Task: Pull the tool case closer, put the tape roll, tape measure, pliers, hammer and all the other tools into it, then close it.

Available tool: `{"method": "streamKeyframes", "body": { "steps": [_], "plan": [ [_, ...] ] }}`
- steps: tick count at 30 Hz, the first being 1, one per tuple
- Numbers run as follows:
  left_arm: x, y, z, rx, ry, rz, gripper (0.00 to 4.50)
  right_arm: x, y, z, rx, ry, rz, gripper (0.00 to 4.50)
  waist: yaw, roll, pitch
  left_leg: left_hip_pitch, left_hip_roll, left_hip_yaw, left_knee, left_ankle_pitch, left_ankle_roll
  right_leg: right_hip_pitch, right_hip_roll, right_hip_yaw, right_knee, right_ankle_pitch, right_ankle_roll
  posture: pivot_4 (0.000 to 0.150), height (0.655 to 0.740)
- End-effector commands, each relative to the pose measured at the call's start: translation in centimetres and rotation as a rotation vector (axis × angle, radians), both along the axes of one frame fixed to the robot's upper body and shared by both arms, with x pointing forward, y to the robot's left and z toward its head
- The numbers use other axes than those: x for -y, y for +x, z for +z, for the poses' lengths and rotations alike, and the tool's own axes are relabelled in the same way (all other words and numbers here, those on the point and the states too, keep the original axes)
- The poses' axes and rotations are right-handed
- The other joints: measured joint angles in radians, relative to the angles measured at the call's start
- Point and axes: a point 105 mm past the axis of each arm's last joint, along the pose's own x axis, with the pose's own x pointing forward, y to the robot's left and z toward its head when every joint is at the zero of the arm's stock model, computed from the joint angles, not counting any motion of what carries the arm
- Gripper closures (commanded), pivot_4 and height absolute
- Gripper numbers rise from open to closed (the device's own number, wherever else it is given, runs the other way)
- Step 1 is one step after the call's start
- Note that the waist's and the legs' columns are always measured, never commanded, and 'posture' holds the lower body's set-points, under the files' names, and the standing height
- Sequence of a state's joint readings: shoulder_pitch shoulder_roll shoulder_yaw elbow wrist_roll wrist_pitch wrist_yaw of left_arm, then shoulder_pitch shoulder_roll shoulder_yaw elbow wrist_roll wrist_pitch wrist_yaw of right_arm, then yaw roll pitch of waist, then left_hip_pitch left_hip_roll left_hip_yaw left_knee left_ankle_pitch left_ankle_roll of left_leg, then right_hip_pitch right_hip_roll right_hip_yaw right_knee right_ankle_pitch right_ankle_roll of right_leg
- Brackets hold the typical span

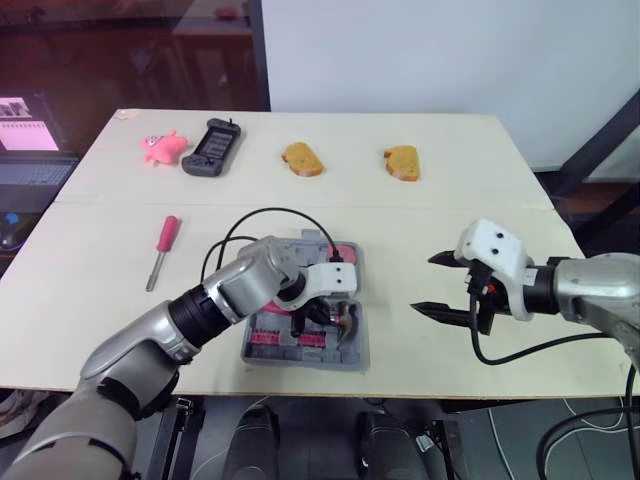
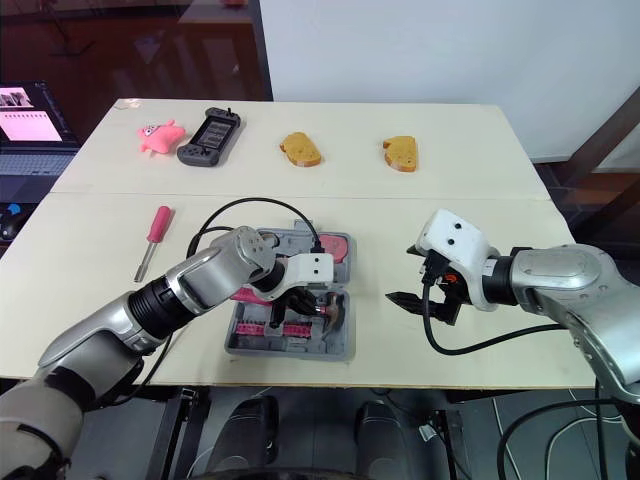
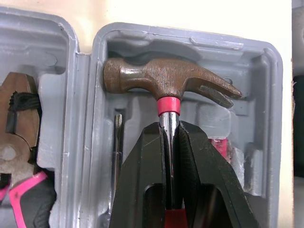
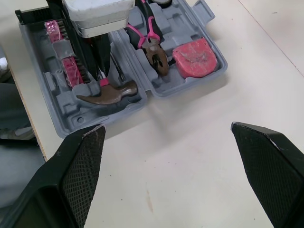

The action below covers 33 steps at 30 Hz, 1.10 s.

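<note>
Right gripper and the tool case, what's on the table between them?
Nothing. The table between the right gripper and the tool case is bare, plain in the right wrist view.

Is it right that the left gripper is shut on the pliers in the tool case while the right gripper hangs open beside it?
Not quite: the left gripper is shut on the hammer, by its shaft, not the pliers; the left wrist view shows it. The rest holds.
</note>
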State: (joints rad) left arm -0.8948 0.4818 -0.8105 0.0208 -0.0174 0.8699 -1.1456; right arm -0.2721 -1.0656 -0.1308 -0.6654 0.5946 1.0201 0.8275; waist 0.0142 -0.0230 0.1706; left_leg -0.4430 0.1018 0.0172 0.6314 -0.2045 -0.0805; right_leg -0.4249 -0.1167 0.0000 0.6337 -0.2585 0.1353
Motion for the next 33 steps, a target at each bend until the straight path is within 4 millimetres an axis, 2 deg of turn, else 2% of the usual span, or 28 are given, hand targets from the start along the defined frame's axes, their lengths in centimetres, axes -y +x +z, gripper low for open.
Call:
{"method": "streamKeyframes", "body": {
  "steps": [1,17,21,24,28,30,33],
  "plan": [
    [0.7,0.2,0.2,0.049,-0.006,-0.020,4.43,0.1,-0.2,1.1,0.043,-0.011,-0.001,0.00,0.000,0.000,0.000,0.000,0.000,0.000,0.000,0.000,0.000,0.000,0.000,0.000,0.000,0.000,0.000,0.150,0.7207],
    [1.3,0.2,-0.4,0.028,-0.023,0.000,4.43,0.4,-0.3,1.1,0.039,-0.026,-0.008,0.00,0.006,0.001,-0.001,0.000,0.000,0.000,0.001,0.000,0.000,0.001,0.000,0.000,0.000,0.000,0.000,0.150,0.7207],
    [0.9,0.2,0.3,0.040,-0.040,0.026,2.78,0.4,-0.2,1.2,0.042,-0.028,-0.007,0.00,0.004,0.001,-0.001,0.000,0.000,0.000,0.001,0.000,0.000,0.001,0.000,0.000,0.000,0.000,0.000,0.150,0.7207],
    [-0.3,0.5,2.4,0.052,-0.081,0.058,1.29,0.6,-0.2,1.4,0.047,-0.025,-0.018,0.00,-0.002,0.001,0.000,0.000,0.000,-0.001,0.001,0.000,0.000,0.001,0.000,0.000,0.001,0.000,0.000,0.150,0.7207],
    [-1.5,0.0,4.3,0.037,-0.138,0.074,1.29,0.5,-0.3,1.1,0.037,-0.019,-0.015,0.00,-0.001,0.001,-0.001,0.001,0.000,-0.001,0.001,0.000,0.000,0.000,0.000,0.000,0.003,0.000,0.001,0.150,0.7207],
    [-1.6,-0.4,5.3,0.037,-0.220,0.049,1.29,0.2,-0.3,1.0,0.034,-0.012,-0.004,0.00,-0.001,0.001,-0.001,0.001,0.000,-0.001,0.001,0.000,0.000,0.000,0.000,0.000,0.003,0.000,0.001,0.150,0.7207],
    [-1.8,-0.4,5.3,0.070,-0.296,0.002,1.29,-0.1,-0.2,1.0,0.034,-0.006,0.007,0.00,0.001,0.002,-0.001,0.001,0.000,-0.001,0.001,0.000,0.000,0.001,0.000,0.000,0.003,0.000,0.001,0.150,0.7207]
  ]
}}
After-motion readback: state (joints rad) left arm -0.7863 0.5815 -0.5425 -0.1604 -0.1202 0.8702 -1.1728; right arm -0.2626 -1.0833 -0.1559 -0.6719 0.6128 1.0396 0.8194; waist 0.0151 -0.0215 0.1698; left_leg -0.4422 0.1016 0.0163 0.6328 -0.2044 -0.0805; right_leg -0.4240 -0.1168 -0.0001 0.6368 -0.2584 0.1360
